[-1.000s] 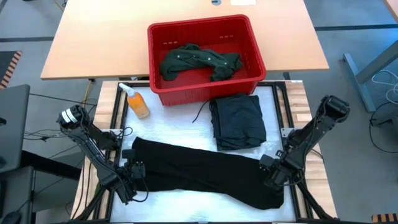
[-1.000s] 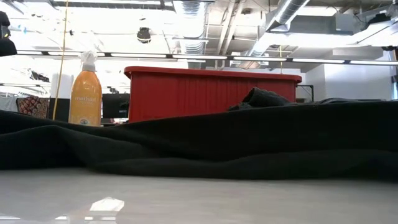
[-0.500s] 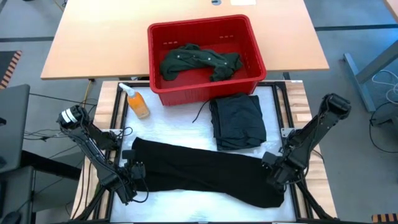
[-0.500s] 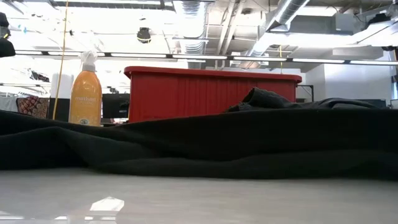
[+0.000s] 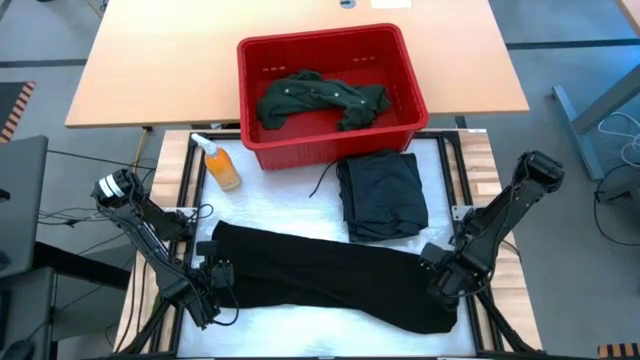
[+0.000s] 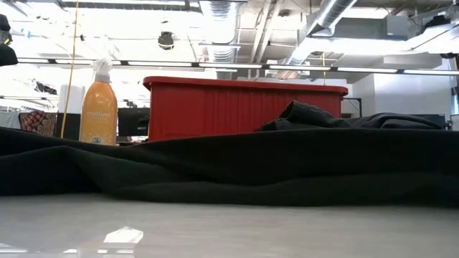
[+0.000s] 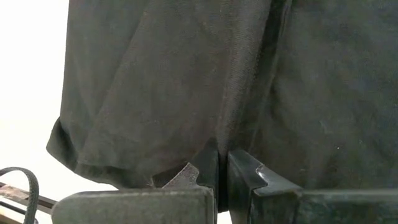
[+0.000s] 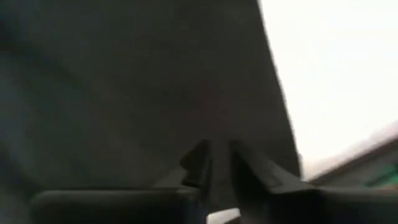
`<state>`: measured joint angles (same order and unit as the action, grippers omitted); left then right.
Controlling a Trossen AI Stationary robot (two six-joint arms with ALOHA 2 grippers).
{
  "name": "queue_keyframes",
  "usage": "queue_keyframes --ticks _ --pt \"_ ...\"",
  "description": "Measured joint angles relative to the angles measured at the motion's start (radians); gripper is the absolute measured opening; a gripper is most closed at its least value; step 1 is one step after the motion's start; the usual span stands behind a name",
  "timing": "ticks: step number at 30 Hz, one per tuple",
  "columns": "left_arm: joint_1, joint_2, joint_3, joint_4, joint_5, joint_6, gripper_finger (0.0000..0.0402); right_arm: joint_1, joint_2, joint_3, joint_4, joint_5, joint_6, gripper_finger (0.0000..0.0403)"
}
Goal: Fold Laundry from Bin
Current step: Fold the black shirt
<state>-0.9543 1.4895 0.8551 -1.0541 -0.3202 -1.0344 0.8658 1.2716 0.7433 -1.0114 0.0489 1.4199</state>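
Note:
A long black garment (image 5: pixel 320 280) lies spread across the near part of the white table top; it fills the low view (image 6: pixel 229 165). My left gripper (image 5: pixel 218 272) is shut on its left end. My right gripper (image 5: pixel 434 264) is at its right end, its fingers a little apart with no cloth between them. The red bin (image 5: pixel 320 40) stands at the far middle, with a dark green shirt (image 5: pixel 320 100) crumpled on its floor. A folded dark garment (image 5: pixel 382 195) lies flat just in front of the bin. My left gripper pinches a raised fold of the black garment (image 7: pixel 210 152) between its two fingers, close to the hemmed left edge (image 7: pixel 81 165). The fingers come steeply from above. The rest of the garment lies on the table. My right gripper is just above the garment's cloth (image 8: pixel 216 149) near its right edge, fingers pointing down. The view is blurred, so I cannot tell how many layers it has. Most of the garment rests on the table.
An orange bottle (image 5: pixel 220 165) stands at the bin's left front corner, also in the low view (image 6: pixel 98 107). A thin dark cord (image 5: pixel 322 185) lies between the bin and the folded garment. The white table top shows bare along the near edge (image 5: pixel 300 330).
My right gripper has risen a little at the garment's right end. The left gripper and the rest of the black garment have kept still.

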Motion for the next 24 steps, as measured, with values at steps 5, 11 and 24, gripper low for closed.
queue_keyframes --ticks 5,11,24 --pt "0.000 0.000 0.000 0.009 -0.002 0.000 0.0000 0.000 0.000 -0.007 0.073 0.000 -0.115 0.0165" --pt "0.000 0.000 0.000 0.017 -0.004 0.000 0.0000 -0.008 0.000 -0.083 0.067 -0.013 -0.166 0.0174" --pt "0.000 0.000 0.000 0.020 -0.007 0.021 0.0000 -0.040 0.000 -0.156 0.171 -0.076 -0.228 0.0027"
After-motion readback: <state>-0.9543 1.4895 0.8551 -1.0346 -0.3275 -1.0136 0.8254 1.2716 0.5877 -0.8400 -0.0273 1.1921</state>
